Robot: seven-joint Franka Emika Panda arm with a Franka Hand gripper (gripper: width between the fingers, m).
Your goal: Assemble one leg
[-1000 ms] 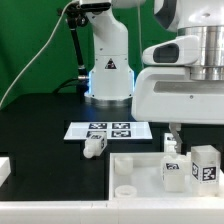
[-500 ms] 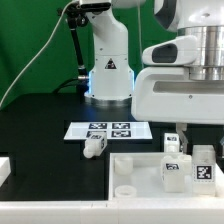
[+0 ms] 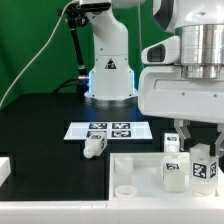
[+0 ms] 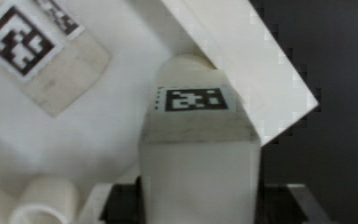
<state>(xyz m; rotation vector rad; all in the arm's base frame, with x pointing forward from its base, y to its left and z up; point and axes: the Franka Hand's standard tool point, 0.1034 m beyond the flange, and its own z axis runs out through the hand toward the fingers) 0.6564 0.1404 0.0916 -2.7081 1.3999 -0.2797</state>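
Your leg [image 3: 204, 165] stands upright on the white slab [image 3: 140, 172] at the desk's [image 3: 40, 120] front edge, toward the exterior view's right, with a tag on the side facing you. The gripper [image 3: 196, 137] hangs right over it, one dark finger [image 3: 180, 133] coming down just behind and beside the leg's top. From this view you can't see whether the fingers touch the leg, but the wrist view shows it between them, and the jaws are clenched on it.

In the wrist view the leg [image 4: 197, 145] fills the middle of the picture, a rounded white post with a small tag on it, and another leg [image 4: 87, 110] leans in beside it, carrying a bigger tag. Two dark fingers show at the bottom of the frame, one on each side of the leg.

A second leg [image 3: 173, 167] stands on the slab just beside the first, toward the exterior view's left. Another leg [image 3: 94, 146] lies on its side on the bare desk, well apart from the slab, just in front of the marker board [image 3: 108, 130]. The marker board lies flat near the desk's middle, in front of the arm's base [image 3: 108, 78]. A white block [image 3: 5, 168] sits at the desk's front edge on the exterior view's far left, cut off by the frame.
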